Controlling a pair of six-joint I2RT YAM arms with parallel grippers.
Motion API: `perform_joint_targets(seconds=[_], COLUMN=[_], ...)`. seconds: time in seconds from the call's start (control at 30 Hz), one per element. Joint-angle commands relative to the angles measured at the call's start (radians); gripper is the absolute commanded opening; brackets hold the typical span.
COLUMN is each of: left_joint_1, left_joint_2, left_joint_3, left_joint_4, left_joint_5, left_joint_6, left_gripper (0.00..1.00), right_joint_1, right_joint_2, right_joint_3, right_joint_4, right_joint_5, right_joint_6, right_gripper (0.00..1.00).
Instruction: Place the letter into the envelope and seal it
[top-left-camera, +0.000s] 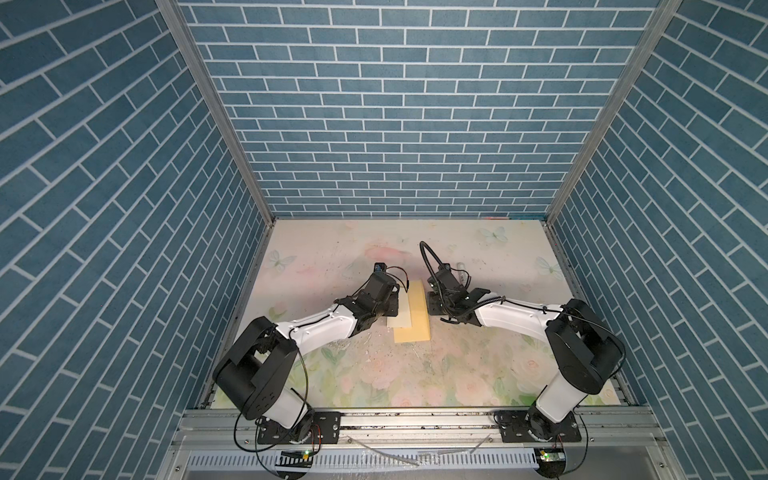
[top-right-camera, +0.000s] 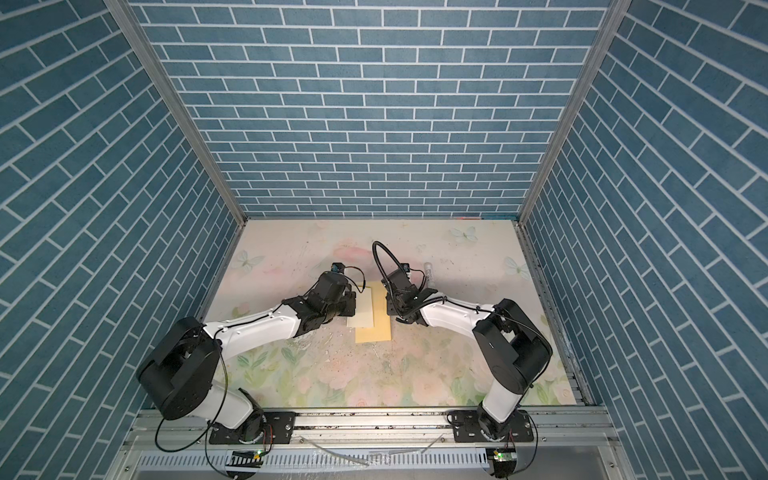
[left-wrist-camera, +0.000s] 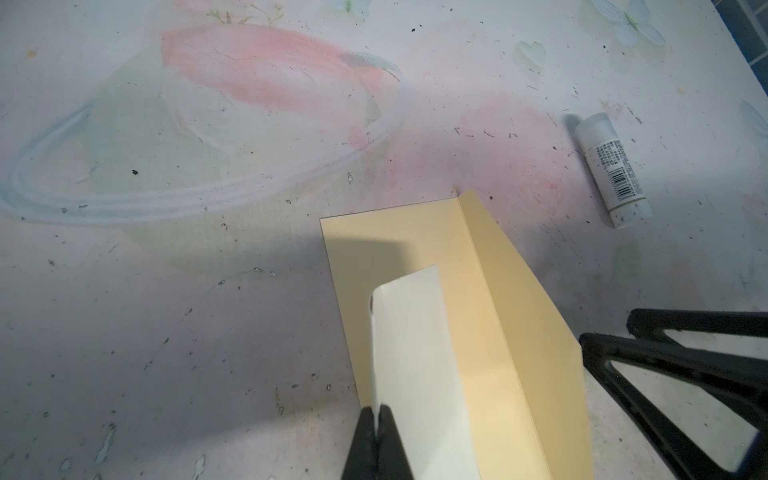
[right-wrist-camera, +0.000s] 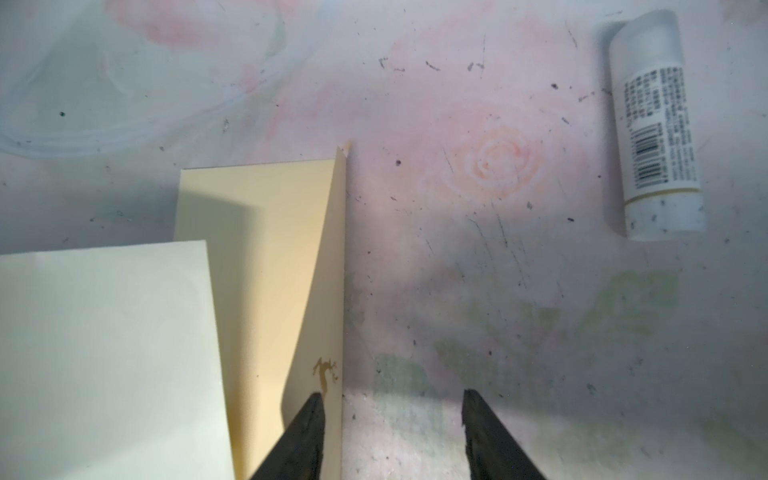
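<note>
The left tool (left-wrist-camera: 377, 413) is clamped on the edge of the letter (left-wrist-camera: 415, 374), whose cream sheet curves up and lies partly over the envelope (left-wrist-camera: 507, 340). The right tool (right-wrist-camera: 392, 395) has its jaws apart and holds nothing. One finger (right-wrist-camera: 305, 432) sits at the raised flap (right-wrist-camera: 320, 282) by the dark squiggle (right-wrist-camera: 325, 370), though contact is hard to judge. The envelope lies near the middle of the counter (left-wrist-camera: 166, 311), its length running from front edge to back edge. A glue stick (right-wrist-camera: 656, 124) lies apart from it, nearer the back edge.
</note>
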Motion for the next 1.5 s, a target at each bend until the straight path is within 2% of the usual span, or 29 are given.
perform_joint_targets(seconds=[0.0,0.07,0.27,0.37,0.57,0.93,1.13,1.47], left_joint_1=[-0.007,-0.007,-0.007,-0.007,-0.007,-0.007,-0.007,-0.007], left_joint_2=[0.017,0.020,0.024,0.026,0.028,0.030,0.031,0.039], left_joint_3=[-0.006,-0.007,-0.008,-0.008,-0.006,-0.008,-0.008,-0.008], left_joint_4=[-0.019,-0.017,-0.016,-0.015,-0.016,-0.016,-0.019,-0.019], left_joint_5=[-0.011,-0.011,-0.010,-0.010,-0.010,-0.013,-0.016,-0.018], left_joint_6=[0.013,0.012,0.011,0.010,0.010,0.010,0.014,0.013], left_gripper=[0.00,0.00,0.00,0.00,0.00,0.00,0.00,0.00], right_joint_1=[-0.005,-0.005,-0.004,0.001,0.013,0.013,0.004,-0.014], right_joint_2=[-0.002,-0.016,-0.058,-0.047,-0.002,0.068,0.101,0.141], right_joint_3=[0.049,0.053,0.061,0.077,0.114,0.151,0.171,0.170], right_joint_4=[-0.011,0.000,0.041,0.037,-0.003,-0.119,-0.188,-0.232], right_joint_5=[-0.009,-0.015,-0.062,-0.078,-0.058,0.049,0.094,0.082], right_joint_6=[-0.017,-0.023,-0.037,-0.046,-0.075,-0.120,-0.097,-0.053], right_gripper=[0.56,0.57,0.71,0.74,0.75,0.75,0.74,0.73])
